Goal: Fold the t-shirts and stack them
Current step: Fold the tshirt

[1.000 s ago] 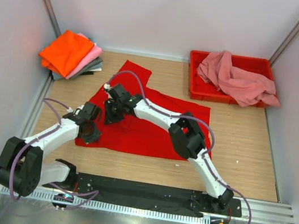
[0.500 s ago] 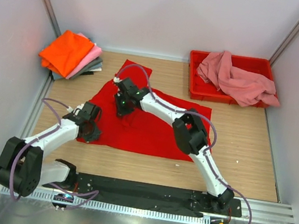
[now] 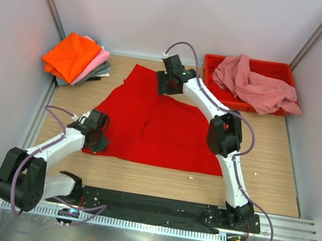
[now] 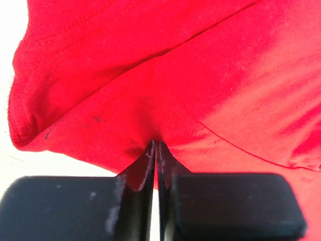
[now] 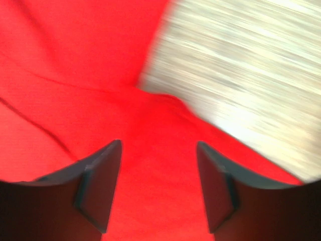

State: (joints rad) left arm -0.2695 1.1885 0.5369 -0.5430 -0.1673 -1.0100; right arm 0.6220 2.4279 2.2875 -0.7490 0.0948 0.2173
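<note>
A bright red t-shirt [image 3: 165, 133] lies spread on the wooden table. At its near left corner my left gripper [image 3: 97, 141] is shut on the cloth. In the left wrist view the two fingertips [image 4: 156, 145] pinch a fold of the red t-shirt [image 4: 200, 75]. My right gripper [image 3: 166, 84] hovers over the shirt's far edge. Seen from the right wrist, it [image 5: 158, 150] stands open just above the red cloth [image 5: 75, 60] with nothing between its fingers. A dusty pink t-shirt [image 3: 254, 83] lies crumpled in the red tray [image 3: 206, 72]. Folded orange, pink and grey t-shirts [image 3: 78, 60] are stacked at the far left.
The red plastic tray stands at the far right corner beside the right wall. White walls close in the table on three sides. Bare wood [image 3: 267, 151] shows to the right of the red shirt. The arms' black base rail [image 3: 153, 206] runs along the near edge.
My right gripper has swung from the shirt's left middle to its far edge, drawing the cloth back with it, then opened. The shirt lies about as wide as before. The left arm has stayed put.
</note>
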